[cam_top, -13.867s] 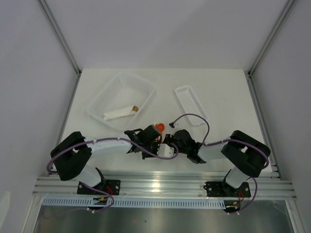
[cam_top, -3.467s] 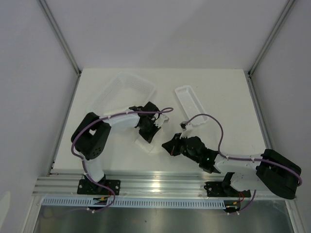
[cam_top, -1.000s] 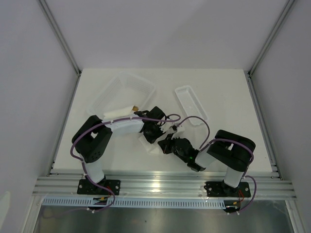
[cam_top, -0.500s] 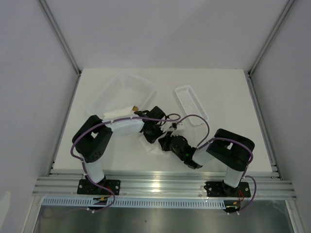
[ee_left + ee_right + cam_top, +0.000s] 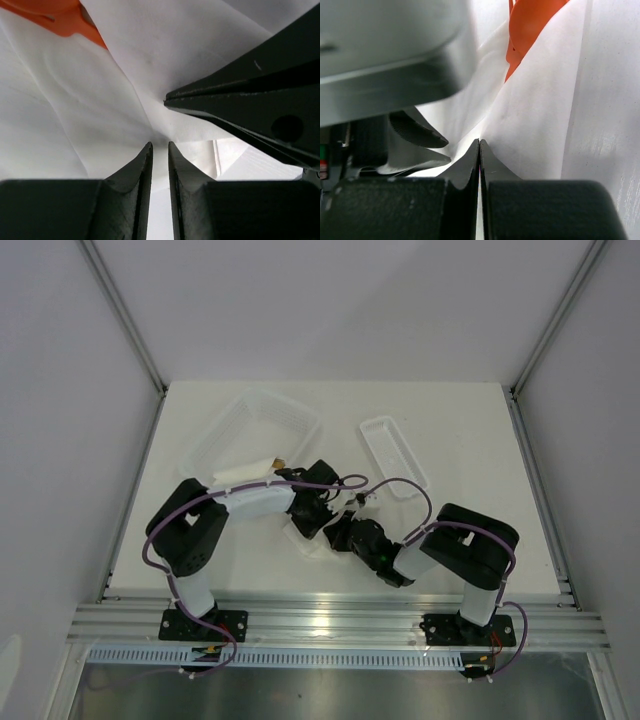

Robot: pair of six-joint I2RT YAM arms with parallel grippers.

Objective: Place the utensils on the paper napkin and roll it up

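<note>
A: So, where do the hands sit?
B: Both are mid-bench (image 5: 470, 470), toward the near edge. The left hand (image 5: 318, 520) comes in from the left. The right hand (image 5: 343, 533) comes in from the right, arm folded back tight. They're just beside each other, over the paper napkin (image 5: 303, 541).
A: Left hand state?
B: Wrist cam shows its fingers (image 5: 142, 162) nearly together with a thin slit between. A raised napkin fold runs straight into that slit, but it isn't pinching the napkin. One right-hand finger (image 5: 260, 95) sits close on the right.
A: And the right hand?
B: Its tips are pressed flat against each other, closed. They sit right at a napkin crease. Can't tell if any paper is caught between them.
A: Utensils?
B: Only a bit of the utensils (image 5: 50, 12) shows, as orange plastic in the top left corner of the left wrist view with a napkin flap against it. The right wrist view has orange at the top too, partly covered by a napkin fold. Can't tell which piece or how many. From above they're hidden under the hands.
A: Napkin shape?
B: Creased and folded over itself. From above only a patch shows, on the near side of the hands.
A: What else is on the bench?
B: A clear basket (image 5: 300, 420) sits far left. A white roll (image 5: 245, 472) lies in its near corner, with its brown tip (image 5: 280, 460) pointing right. A small clear tray (image 5: 390, 450) sits right of centre, apart from the hands.
</note>
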